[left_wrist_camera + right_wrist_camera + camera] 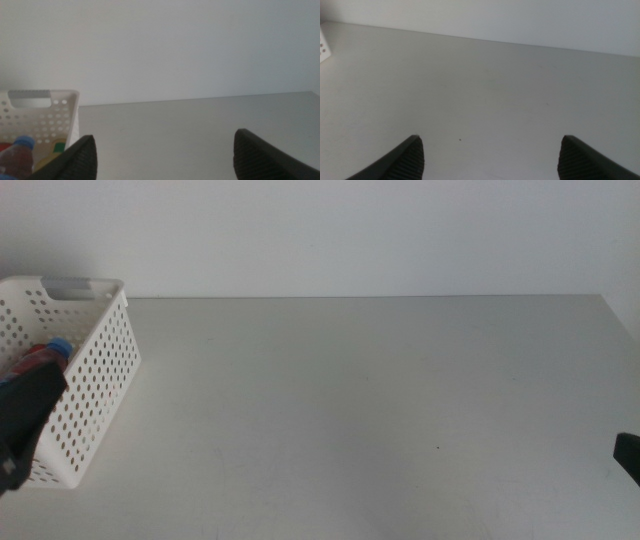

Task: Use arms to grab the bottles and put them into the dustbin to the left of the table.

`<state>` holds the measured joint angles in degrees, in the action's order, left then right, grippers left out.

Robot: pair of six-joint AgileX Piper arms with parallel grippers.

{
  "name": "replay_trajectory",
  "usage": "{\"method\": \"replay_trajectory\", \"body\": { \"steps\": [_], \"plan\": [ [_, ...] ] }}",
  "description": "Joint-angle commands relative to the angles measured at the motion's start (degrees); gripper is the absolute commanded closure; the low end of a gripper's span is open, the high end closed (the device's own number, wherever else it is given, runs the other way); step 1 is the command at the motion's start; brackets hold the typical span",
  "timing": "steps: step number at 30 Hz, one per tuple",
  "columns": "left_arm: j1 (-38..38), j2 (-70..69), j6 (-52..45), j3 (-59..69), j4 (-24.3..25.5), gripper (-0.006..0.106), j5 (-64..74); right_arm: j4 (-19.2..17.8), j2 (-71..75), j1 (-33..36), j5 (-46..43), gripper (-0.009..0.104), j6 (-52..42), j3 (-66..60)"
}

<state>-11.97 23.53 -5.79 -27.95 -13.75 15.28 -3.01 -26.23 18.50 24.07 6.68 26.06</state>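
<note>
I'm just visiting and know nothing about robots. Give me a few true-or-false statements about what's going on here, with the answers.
1. The white dustbin stands at the left end of the table. True.
2. A bottle stands in the middle of the table. False: no bottle shows on the tabletop; the ones visible lie inside the dustbin.
3. A blue-capped bottle is inside the dustbin. True.
4. The left gripper is clamped on a can. False: its jaws stand wide apart with nothing between them.
5. The right gripper is reaching into the dustbin. False: it is open over bare table, at the right side.
</note>
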Motion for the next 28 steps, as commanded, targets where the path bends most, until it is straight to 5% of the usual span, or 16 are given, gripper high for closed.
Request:
{"method": "replay_trajectory", "body": {
  "steps": [1, 11, 28],
  "plan": [
    [1.3, -2.6, 0.6, 3.3, -1.2, 0.007, -6.1, 2.3, 3.9, -4.4, -4.7, 0.022, -0.5, -2.6],
    [8.0, -15.6, 0.6, 19.2, 4.4, 0.007, -5.6, 3.8, 15.7, -15.7, -10.5, 0.022, -0.5, -18.2],
    [8.0, -25.8, 0.6, 29.8, 4.4, 0.007, -4.8, 3.4, 28.3, -16.2, -10.3, 0.022, -0.5, -27.1]
  ]
}}
